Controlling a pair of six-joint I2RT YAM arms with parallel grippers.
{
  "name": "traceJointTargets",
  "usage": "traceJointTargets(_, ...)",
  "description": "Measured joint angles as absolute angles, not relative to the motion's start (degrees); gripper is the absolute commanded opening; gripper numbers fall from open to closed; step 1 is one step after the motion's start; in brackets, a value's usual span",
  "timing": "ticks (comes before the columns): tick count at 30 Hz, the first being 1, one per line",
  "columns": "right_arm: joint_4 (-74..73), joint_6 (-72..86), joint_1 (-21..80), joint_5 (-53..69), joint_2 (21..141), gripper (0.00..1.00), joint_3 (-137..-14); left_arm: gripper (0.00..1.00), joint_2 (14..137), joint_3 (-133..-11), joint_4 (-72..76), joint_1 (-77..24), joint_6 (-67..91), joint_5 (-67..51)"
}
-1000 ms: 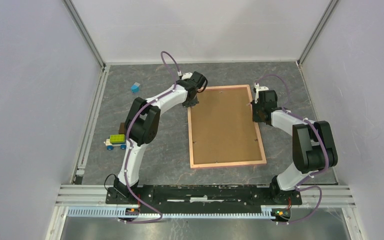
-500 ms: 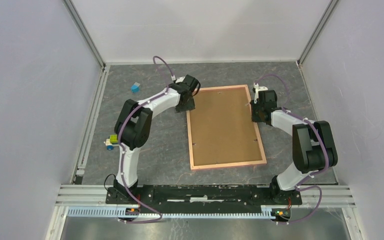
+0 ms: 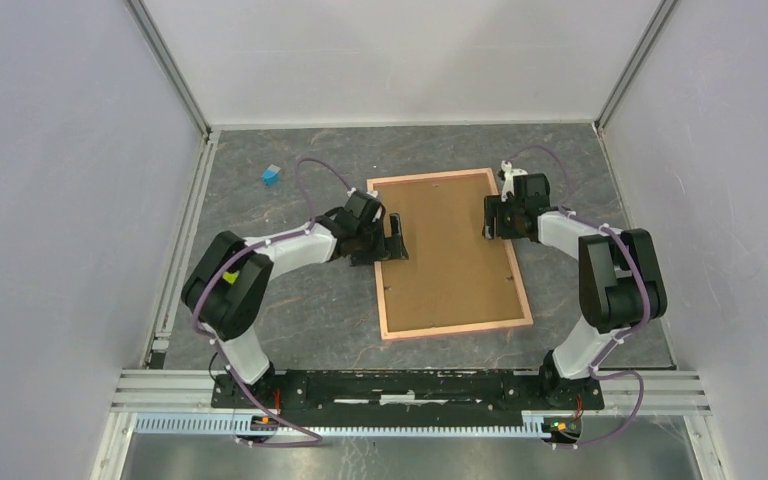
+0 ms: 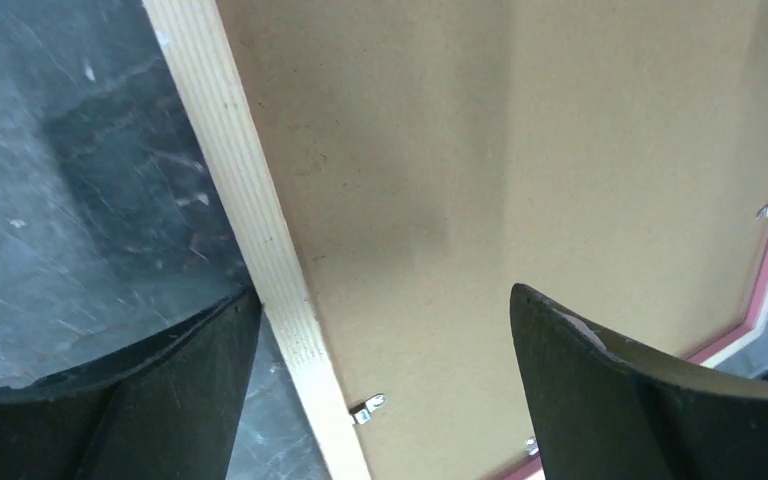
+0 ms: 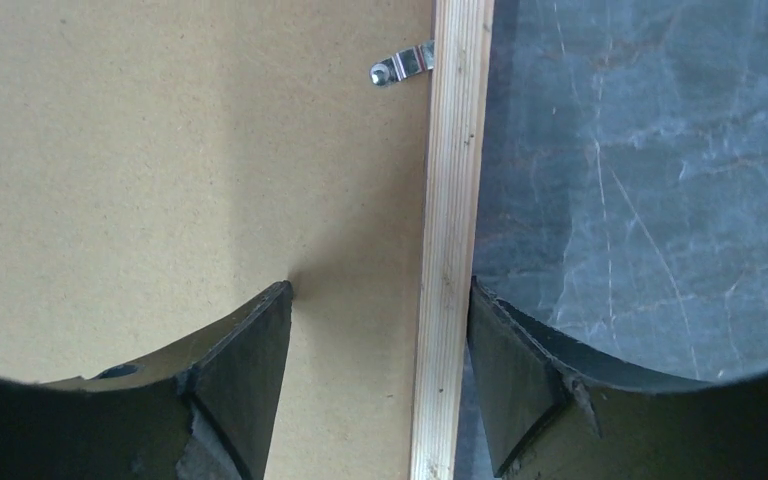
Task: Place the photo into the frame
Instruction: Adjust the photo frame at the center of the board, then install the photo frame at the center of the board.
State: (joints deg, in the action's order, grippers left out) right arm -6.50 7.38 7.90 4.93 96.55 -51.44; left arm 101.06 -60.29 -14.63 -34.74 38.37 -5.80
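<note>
Now left fingers (image 4: 140,400) and right fingers (image 5: 230,380) spread apart, seemingly straddling frame (image 3: 457,328) rims.

Likely lab: white-walled robot enclosure (image 3: 60,200).

The frame (image 4: 260,250) shows bare pale wood with fine straight grain on its back face, unvarnished and matt, and its outer edge is salmon-pink paint. The backing board (image 4: 520,150) is brown fibreboard, flat, matt and finely speckled. A small clip (image 5: 400,68) is bright, shiny metal. The tabletop (image 5: 640,180) is a smooth dark grey marbled surface with pale veins. The left end effector (image 4: 385,298) and right end effector (image 5: 380,288) have black, dull, plastic-looking fingers (image 5: 230,400).
</note>
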Motion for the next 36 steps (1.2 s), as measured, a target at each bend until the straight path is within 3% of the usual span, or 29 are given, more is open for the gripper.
traceJointTargets(11,-3.3,7.9,8.2,6.3,107.8,0.74,-64.6,0.98,97.5,-54.0,-8.4,-51.7,45.6,-8.0)
traceJointTargets(17,-4.2,9.5,13.0,16.6,110.6,0.8,-72.4,1.0,98.7,-54.0,-0.7,-57.6,47.9,-15.2)
traceJointTargets(22,-10.6,8.2,17.1,19.4,109.1,0.9,-75.9,1.0,92.2,-54.1,3.2,-56.1,43.7,-10.7)
traceJointTargets(27,-17.0,6.0,14.8,12.7,99.6,0.93,-73.5,1.0,85.3,-60.5,-5.2,-52.9,37.1,2.9)
traceJointTargets(31,-16.8,6.4,10.1,8.7,88.2,0.91,-66.5,1.0,87.9,-69.5,-13.9,-47.1,34.2,12.0)
traceJointTargets(36,-15.6,10.6,0.7,2.5,77.8,0.87,-53.7,1.0,97.6,-77.6,-22.2,-39.6,32.4,15.1)
